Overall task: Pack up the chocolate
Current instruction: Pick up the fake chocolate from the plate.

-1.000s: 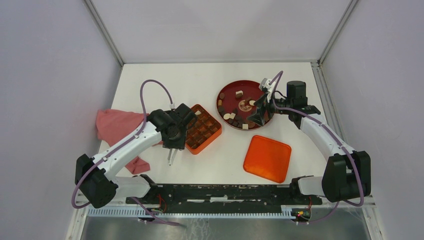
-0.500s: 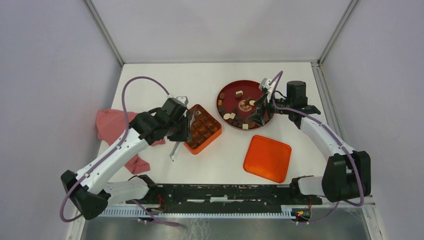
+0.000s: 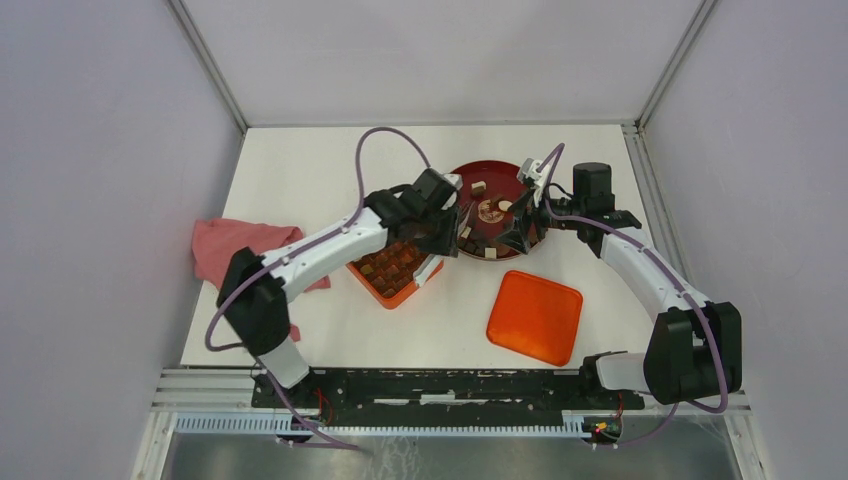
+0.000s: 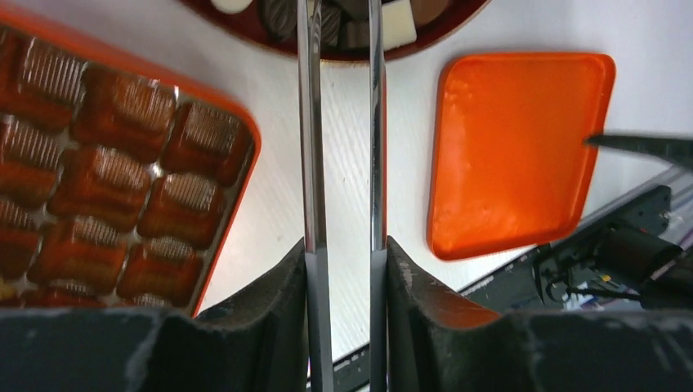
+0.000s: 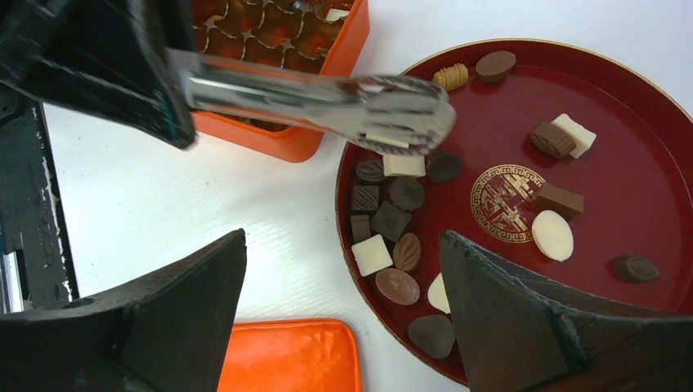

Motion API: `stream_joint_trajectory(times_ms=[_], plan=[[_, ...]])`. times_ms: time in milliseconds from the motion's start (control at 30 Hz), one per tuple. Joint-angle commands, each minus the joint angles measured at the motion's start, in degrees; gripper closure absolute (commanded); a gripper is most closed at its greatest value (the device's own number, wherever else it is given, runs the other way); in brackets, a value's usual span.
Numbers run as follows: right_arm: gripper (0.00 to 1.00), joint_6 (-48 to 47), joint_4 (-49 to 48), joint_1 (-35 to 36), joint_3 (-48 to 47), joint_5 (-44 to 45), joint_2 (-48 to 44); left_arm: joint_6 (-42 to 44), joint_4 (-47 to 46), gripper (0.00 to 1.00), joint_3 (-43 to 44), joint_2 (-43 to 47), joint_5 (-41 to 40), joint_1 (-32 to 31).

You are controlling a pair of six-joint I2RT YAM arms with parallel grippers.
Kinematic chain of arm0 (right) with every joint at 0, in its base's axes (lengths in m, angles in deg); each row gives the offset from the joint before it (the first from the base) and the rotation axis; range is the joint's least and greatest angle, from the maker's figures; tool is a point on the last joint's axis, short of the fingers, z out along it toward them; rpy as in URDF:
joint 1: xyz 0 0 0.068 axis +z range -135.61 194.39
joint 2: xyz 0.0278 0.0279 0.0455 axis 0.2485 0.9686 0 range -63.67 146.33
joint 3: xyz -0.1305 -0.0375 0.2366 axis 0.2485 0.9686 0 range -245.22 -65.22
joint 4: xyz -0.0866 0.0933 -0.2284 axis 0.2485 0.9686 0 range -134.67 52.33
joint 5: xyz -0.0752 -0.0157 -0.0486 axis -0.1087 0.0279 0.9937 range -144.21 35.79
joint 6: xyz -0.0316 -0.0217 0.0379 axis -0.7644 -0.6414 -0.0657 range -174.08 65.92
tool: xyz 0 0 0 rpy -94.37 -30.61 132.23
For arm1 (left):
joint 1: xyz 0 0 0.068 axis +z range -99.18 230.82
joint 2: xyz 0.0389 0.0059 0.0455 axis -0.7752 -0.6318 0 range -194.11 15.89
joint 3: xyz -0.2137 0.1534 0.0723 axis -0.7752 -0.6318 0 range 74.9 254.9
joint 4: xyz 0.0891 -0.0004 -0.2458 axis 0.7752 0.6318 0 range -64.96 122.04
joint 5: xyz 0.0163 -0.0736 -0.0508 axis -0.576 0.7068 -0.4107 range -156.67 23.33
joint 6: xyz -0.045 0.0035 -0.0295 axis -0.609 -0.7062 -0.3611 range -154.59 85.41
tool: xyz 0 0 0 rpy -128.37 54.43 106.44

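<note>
Several chocolate pieces (image 5: pixel 384 220), dark, mid brown and white, lie in the round dark-red plate (image 5: pixel 621 204), which sits at the back (image 3: pixel 500 163). My left gripper (image 3: pixel 440 215) is shut on metal tongs (image 4: pixel 311 122), with both bars running straight out of its jaws (image 4: pixel 343 253). The tongs' tips (image 5: pixel 409 118) hang over the plate's left side, just above a white square piece (image 5: pixel 404 166). I cannot tell whether they hold a piece. My right gripper (image 5: pixel 342 245) stands open, high above the plate's right part. The orange compartmented box (image 3: pixel 395 270) lies left of the plate.
The box's orange lid (image 3: pixel 534 316) lies flat on the table in front of the plate, also seen in the left wrist view (image 4: pixel 515 147). A pink cloth (image 3: pixel 235 250) is bunched at the table's left edge. The left arm reaches across the box.
The left arm swung right from beside the box, across it, carrying the tongs to the plate's left side. The right arm stayed in place.
</note>
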Motion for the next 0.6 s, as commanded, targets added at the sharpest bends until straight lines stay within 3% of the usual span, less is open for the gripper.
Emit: stream_joint_trajectory(times_ms=[0, 167, 567], plan=[[0.07, -1.55, -0.55, -0.27, -2.86, 0.0, -0.09, 6.45, 4.15, 0.61, 10.72, -8.65, -2.39, -1.07], [0.07, -1.86, -0.37, -0.4, -2.95, 0.09, -0.13, 9.1, 9.49, 0.6, 19.1, -17.12, -6.07, -0.96], [0.07, -2.03, -0.11, -0.36, -3.05, -0.18, 0.05, 11.69, 13.96, 0.58, 27.56, -23.43, -8.1, 0.13]])
